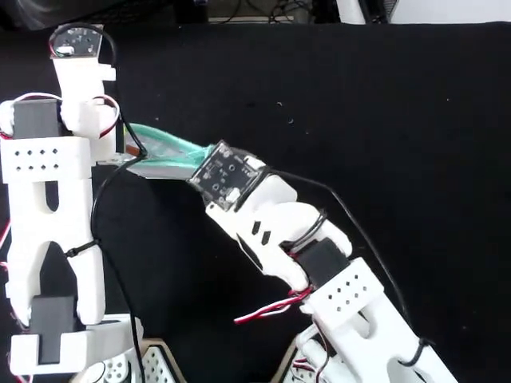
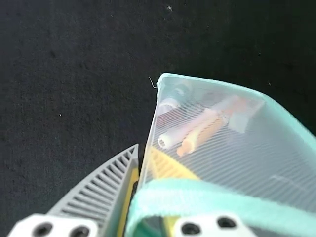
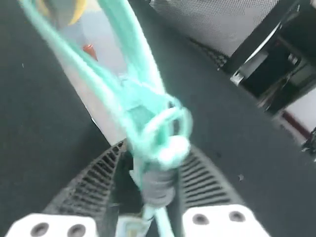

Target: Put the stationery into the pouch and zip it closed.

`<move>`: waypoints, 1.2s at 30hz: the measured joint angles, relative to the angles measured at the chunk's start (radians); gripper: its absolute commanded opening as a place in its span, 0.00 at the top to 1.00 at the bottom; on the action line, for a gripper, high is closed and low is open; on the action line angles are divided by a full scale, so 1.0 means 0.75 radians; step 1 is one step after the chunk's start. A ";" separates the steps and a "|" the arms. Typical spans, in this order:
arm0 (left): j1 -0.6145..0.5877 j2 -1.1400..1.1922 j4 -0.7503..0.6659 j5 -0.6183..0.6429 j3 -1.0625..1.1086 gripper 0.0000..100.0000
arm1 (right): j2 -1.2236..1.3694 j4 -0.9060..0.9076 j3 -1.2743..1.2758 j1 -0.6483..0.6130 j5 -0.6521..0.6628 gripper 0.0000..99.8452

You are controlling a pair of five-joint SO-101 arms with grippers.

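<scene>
Teal-edged clear mesh forms the pouch (image 2: 222,148), which hangs between the two arms over the black tabletop (image 1: 359,104). The stationery (image 2: 197,131), pens or markers by the look, lies inside against the mesh wall.

The left pincer (image 2: 148,165) is pressed together on one end of the pouch, just beside the teal band. The right pincer (image 3: 153,163) pinches the zip pull (image 3: 158,185) at the other end, with a knotted teal cord (image 3: 165,133) bunched just above it. How far the zip has run cannot be told.

Judgement on handling:
- The pouch is light and soft and will sag or fold unless both ends are kept taut.
- The mesh looks slick, so the stitched band is the surer hold.
- The cord is limp and gives poor control, so the pull's stiff grey tab is the better place to grip.
- The loose pens may shift if the pouch tilts.
</scene>
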 measured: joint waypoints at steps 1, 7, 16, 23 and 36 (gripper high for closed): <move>-0.004 0.000 0.000 0.000 0.000 0.97 | -0.004 0.008 0.000 0.000 0.014 0.99; -0.004 0.000 0.000 -0.014 0.000 0.97 | -0.203 0.172 0.012 -0.004 0.035 0.99; -0.002 0.000 0.010 -0.014 0.000 0.97 | -0.563 0.401 0.008 -0.008 0.033 0.99; -0.002 0.000 0.006 -0.014 0.000 0.97 | -0.530 0.336 0.008 -0.006 0.035 0.99; -0.002 0.000 0.004 -0.014 0.000 0.97 | -0.205 0.280 0.008 -0.006 0.031 0.89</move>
